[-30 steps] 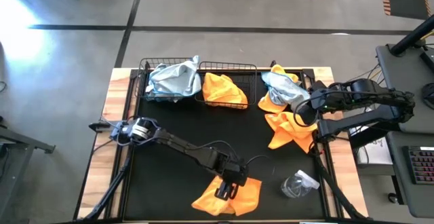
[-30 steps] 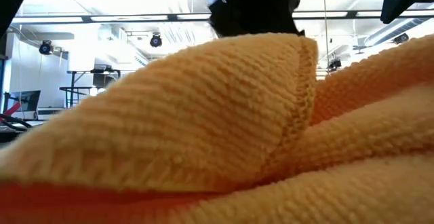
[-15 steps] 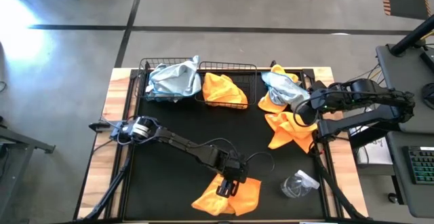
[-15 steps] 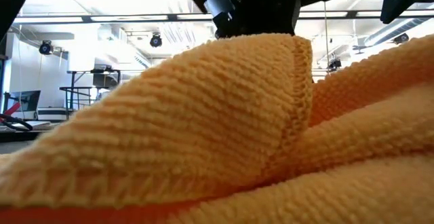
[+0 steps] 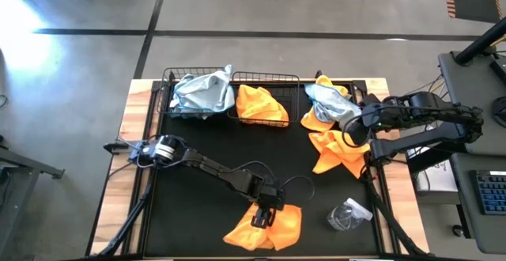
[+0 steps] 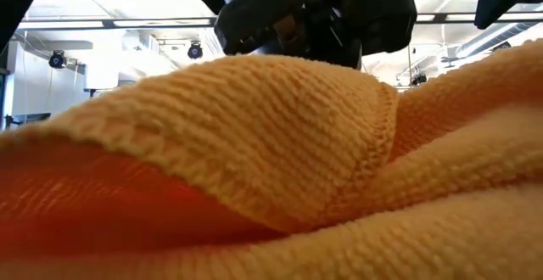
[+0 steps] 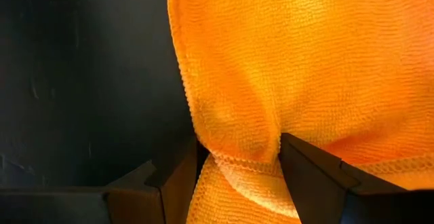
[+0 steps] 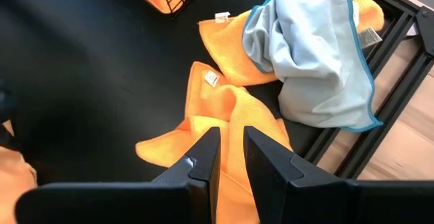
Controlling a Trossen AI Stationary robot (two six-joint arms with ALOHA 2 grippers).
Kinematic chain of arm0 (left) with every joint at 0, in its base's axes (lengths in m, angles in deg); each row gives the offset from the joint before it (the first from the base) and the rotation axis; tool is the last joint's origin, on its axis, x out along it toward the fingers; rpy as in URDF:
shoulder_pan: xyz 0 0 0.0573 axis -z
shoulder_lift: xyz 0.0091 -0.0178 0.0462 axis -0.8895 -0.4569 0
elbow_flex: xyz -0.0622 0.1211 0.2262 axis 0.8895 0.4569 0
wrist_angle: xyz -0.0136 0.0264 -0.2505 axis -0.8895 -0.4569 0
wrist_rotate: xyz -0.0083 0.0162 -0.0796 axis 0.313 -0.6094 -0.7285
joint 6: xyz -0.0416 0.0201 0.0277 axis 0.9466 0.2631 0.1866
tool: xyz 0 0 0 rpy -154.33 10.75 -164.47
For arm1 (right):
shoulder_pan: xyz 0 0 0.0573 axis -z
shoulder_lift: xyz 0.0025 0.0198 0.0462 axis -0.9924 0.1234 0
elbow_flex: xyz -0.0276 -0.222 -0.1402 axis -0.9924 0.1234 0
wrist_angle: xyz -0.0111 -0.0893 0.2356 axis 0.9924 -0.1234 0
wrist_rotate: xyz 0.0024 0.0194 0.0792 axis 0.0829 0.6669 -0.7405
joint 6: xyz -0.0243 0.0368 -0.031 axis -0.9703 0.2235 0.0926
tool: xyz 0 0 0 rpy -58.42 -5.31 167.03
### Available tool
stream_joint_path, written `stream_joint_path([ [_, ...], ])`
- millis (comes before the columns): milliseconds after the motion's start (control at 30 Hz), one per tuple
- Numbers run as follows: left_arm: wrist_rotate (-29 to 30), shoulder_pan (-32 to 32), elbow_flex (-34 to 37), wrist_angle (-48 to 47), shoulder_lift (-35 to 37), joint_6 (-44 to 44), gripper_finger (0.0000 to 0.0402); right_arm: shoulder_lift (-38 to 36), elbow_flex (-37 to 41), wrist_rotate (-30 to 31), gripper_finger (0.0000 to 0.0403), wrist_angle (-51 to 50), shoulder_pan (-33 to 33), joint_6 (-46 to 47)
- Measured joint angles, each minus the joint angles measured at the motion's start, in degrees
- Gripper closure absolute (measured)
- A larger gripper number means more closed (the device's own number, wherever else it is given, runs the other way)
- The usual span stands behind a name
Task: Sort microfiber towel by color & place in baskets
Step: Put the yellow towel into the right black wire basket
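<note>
Two arms on the black table [image 5: 198,206]. Nearest the front edge, an orange towel [image 5: 277,228] lies crumpled on the mat. Left gripper [image 5: 262,217] is down on it; in the left wrist view its fingers [image 7: 319,176] stand wide apart with a fold of that orange cloth [image 7: 244,163] bunched between them, not pinched. Low view is filled by the same cloth [image 6: 254,170], the gripper body just above it.

Near the front right corner, a clear plastic bottle [image 5: 346,214] lies on its side, well apart from the towel.

Farther back on the right, a loose heap: orange towels [image 5: 336,150] spread on the mat, a pale blue-grey towel [image 5: 328,103] draped over the rear of them. Right gripper [image 5: 354,132] hovers at this heap; in the right wrist view its fingers [image 8: 203,159] are narrow, nearly together, above an orange towel [image 8: 224,115], holding nothing that I can see.

At the back edge, two black wire baskets side by side. Left basket [image 5: 168,79] holds a blue-grey towel [image 5: 202,93]; right basket [image 5: 273,77] holds an orange towel [image 5: 259,103].
</note>
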Motion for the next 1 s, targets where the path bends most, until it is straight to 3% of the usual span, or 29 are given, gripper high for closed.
stream_joint_path([
  [567, 0.07, 0.02, 0.99, 1.82, -0.64, 5.64, 0.022, 0.02, 0.11, 0.0, 0.0344, 0.63, 0.01, 0.02],
  [1000, 0.66, -0.04, 0.77, 1.51, -0.83, 7.01, 0.0347, 0.02, 0.15, 0.0, 0.0344, 0.67, -0.01, 0.02],
])
